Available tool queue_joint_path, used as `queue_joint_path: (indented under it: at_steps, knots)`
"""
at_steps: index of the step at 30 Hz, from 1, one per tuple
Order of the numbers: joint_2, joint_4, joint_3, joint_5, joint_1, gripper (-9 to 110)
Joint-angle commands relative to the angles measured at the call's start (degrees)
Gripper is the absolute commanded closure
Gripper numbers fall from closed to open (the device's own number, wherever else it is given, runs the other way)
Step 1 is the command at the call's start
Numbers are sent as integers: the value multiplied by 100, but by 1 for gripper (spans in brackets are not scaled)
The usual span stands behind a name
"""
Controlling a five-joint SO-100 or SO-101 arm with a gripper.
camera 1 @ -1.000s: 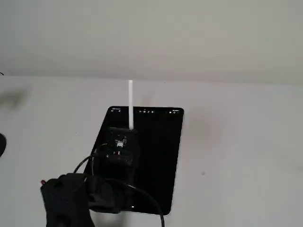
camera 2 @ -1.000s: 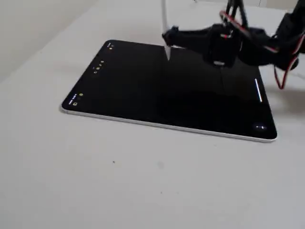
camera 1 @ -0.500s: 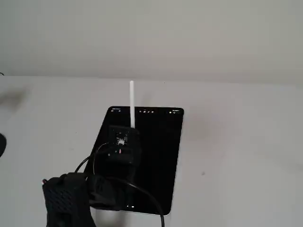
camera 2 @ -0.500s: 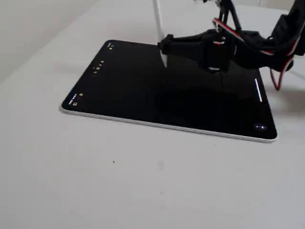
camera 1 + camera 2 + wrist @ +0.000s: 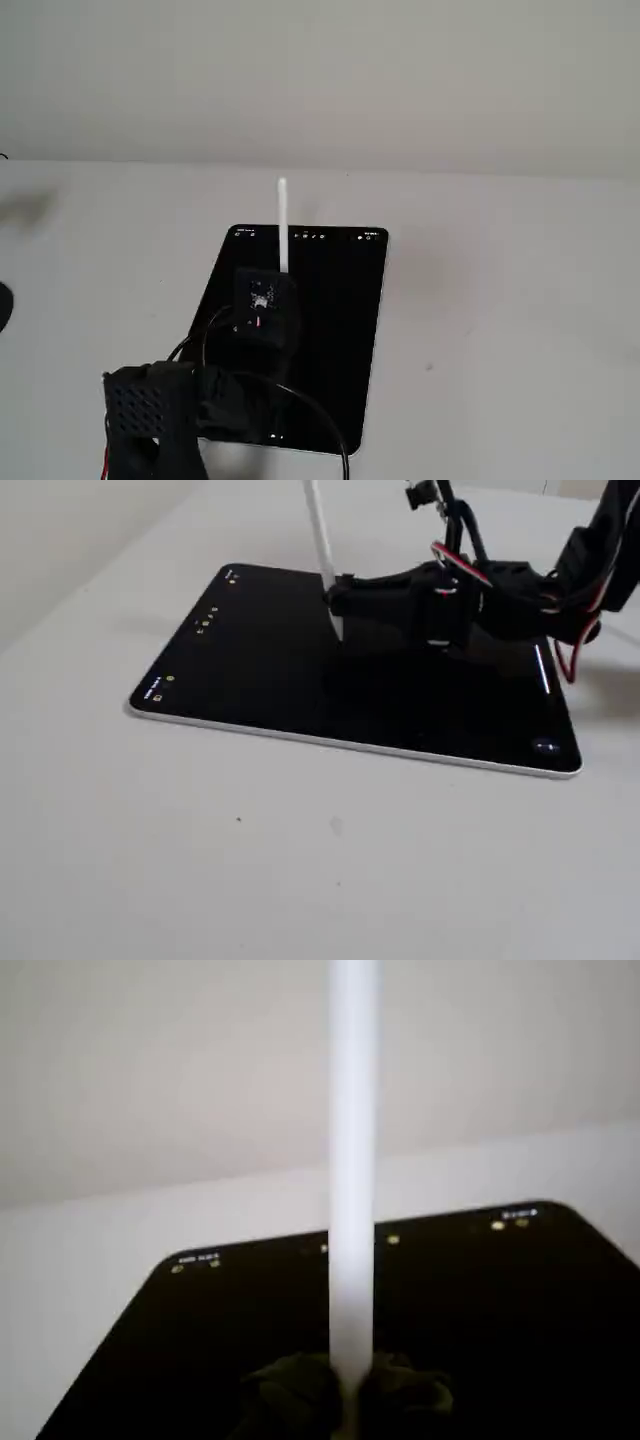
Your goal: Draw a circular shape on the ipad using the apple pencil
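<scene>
The ipad lies flat on the pale table, its black screen showing tiny icons along the far short side. My black gripper is shut on the apple pencil, a white stick that stands nearly upright and leans slightly. Its tip is at or just above the glass near the screen's middle; I cannot tell whether it touches. In the wrist view the apple pencil rises from the gripper over the ipad. The circular shape is out of view; the screen looks plain black.
The arm's black body with its cables covers the ipad's near left corner. Red and black wires hang above the tablet's right end. A short white bar glows on that end of the screen. Bare table surrounds the tablet.
The gripper has carried the pencil leftward in the side view, toward the icon end, and lower. The pencil's top now leans further left.
</scene>
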Motion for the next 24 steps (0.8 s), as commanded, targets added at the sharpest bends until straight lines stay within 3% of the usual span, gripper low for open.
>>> queue_joint_path:
  at_steps: [1,24]
  knots:
    - [35,35,-272,-88,-141,102]
    - [123,-70,281,-246,-439,102]
